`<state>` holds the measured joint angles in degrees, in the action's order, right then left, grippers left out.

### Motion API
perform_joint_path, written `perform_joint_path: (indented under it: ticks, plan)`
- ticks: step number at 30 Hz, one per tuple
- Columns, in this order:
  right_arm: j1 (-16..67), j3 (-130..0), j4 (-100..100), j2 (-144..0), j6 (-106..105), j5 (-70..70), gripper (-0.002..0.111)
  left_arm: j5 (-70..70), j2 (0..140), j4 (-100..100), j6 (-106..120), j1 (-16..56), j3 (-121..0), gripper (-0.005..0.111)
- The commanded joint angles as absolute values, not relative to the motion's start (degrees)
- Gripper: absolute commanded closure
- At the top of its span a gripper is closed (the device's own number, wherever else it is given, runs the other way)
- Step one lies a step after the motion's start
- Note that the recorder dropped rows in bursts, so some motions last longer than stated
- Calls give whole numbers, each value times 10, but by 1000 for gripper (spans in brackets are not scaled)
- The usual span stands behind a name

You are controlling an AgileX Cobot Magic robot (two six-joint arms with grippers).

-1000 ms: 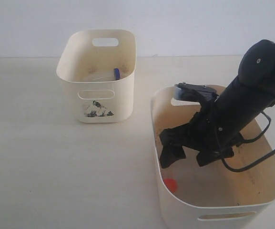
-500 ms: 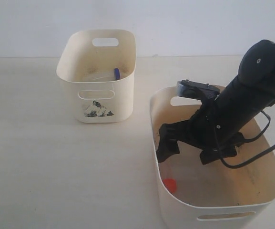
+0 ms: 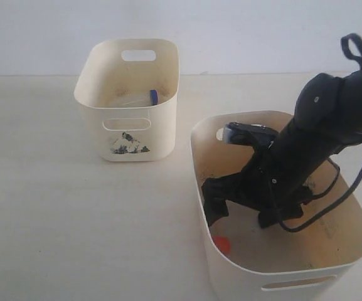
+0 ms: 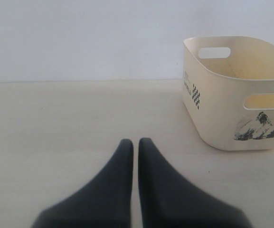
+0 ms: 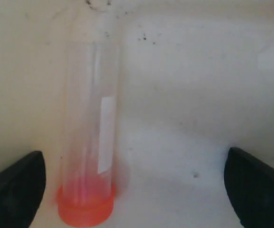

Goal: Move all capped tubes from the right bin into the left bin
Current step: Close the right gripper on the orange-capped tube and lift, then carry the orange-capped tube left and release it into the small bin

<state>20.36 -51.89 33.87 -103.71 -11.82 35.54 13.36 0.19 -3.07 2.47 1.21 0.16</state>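
Orange-capped tube [image 5: 90,128] between spread right jaws

Soft, even light filled all views, washing out the pale counter [image 3: 55,219]. Shadows were faint, darkest beneath the arm [image 3: 319,138] inside the right bin [image 3: 243,285]. The right wrist view was hazy: the orange-capped tube [image 5: 91,118] looked soft-edged, the right pincer [image 5: 136,190] only dark blurred fingertips.

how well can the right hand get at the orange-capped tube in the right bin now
Probably yes: the right hand is open inside the right bin, and the orange-capped tube lies bare between its fingers.
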Motion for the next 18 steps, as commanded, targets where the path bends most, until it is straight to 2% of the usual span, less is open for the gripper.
perform_joint_path:
  ticks: [1,3,6,7,9,10,11,18]
  plan:
    - [225,-521,337,-1069,-120,322,13,133,0,-30,20,11,0,102]
    - [229,-521,337,-1079,-120,322,18,133,0,-30,20,11,0,102]
    - [229,-521,334,-1082,-100,322,42,133,0,-30,20,11,0,102]
    - [229,-521,334,-1082,-86,322,57,133,0,-30,20,11,0,102]
    - [229,-521,334,-1082,-71,319,80,133,0,-30,20,11,0,102]
    - [229,-521,334,-1080,-69,314,99,133,0,-30,20,11,0,102]
    - [229,-521,334,-1079,-67,313,108,133,0,-30,20,11,0,102]
    - [229,-564,318,-1048,-70,385,107,133,0,-30,20,11,0,102]
